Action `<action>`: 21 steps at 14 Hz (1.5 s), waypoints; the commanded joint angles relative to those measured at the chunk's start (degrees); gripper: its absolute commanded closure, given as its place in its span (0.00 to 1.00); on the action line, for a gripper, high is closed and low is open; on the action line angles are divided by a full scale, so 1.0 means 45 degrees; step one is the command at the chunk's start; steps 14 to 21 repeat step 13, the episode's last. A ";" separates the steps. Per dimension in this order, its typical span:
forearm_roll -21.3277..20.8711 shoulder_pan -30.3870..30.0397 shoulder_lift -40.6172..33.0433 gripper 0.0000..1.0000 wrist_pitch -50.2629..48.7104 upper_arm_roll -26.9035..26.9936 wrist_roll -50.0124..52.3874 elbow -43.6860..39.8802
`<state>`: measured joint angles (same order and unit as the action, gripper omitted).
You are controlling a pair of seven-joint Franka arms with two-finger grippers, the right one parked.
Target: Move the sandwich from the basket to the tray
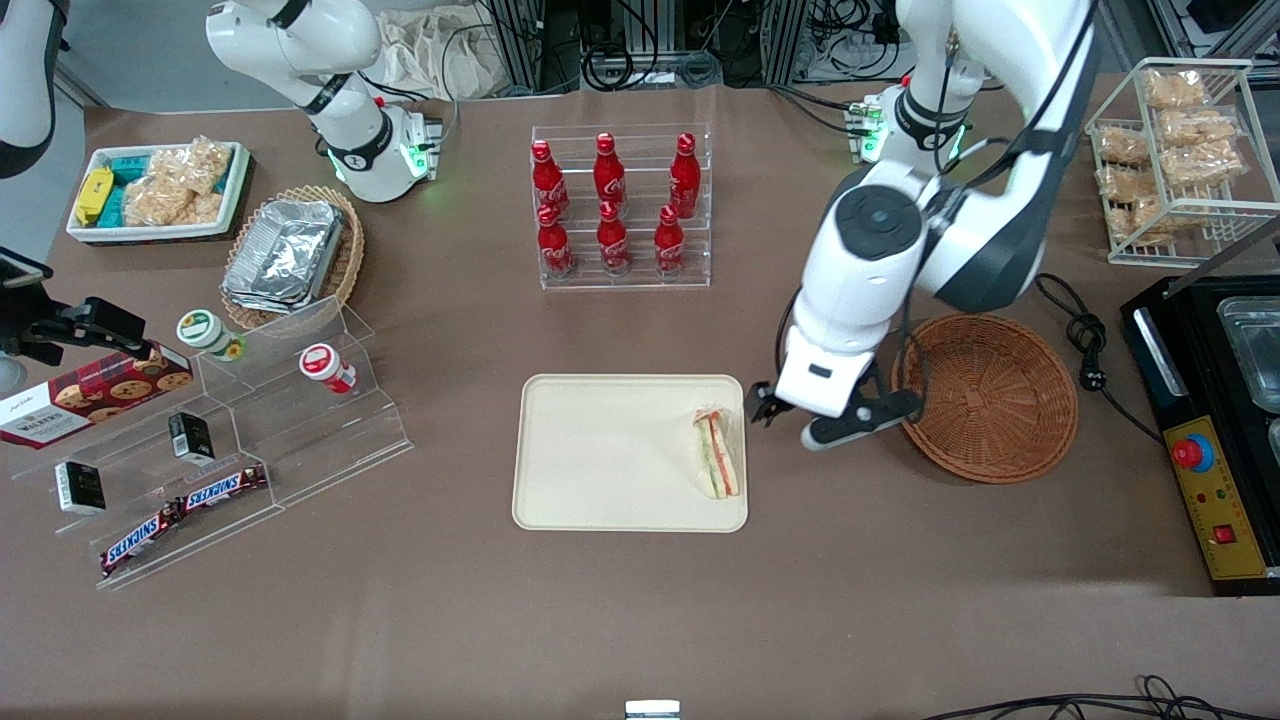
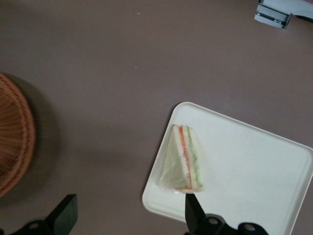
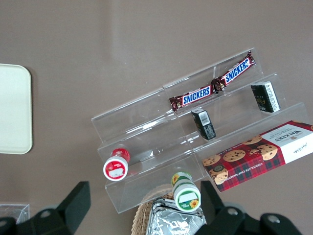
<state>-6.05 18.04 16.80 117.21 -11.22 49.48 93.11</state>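
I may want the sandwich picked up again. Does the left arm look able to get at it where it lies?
Probably yes. The sandwich lies alone on the tray, nothing over it, and the open gripper hangs just beside it, between tray and basket.

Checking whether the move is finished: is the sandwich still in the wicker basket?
No, the sandwich lies on the tray, the basket holds nothing, and the open gripper hangs between them.

gripper (image 1: 828, 408) between tray (image 1: 600, 460), basket (image 1: 990, 395)

Glossy white arm (image 1: 880, 270), dark joints, seemingly black claw (image 1: 830, 408).
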 commanded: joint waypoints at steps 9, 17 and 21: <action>0.2030 -0.4400 -0.3559 0.01 -0.6750 -0.0066 -0.7188 -0.0590; 0.1638 -0.4244 -0.3089 0.01 -0.7314 -0.0046 -0.7148 -0.1706; 0.1638 -0.4244 -0.3089 0.01 -0.7314 -0.0046 -0.7148 -0.1706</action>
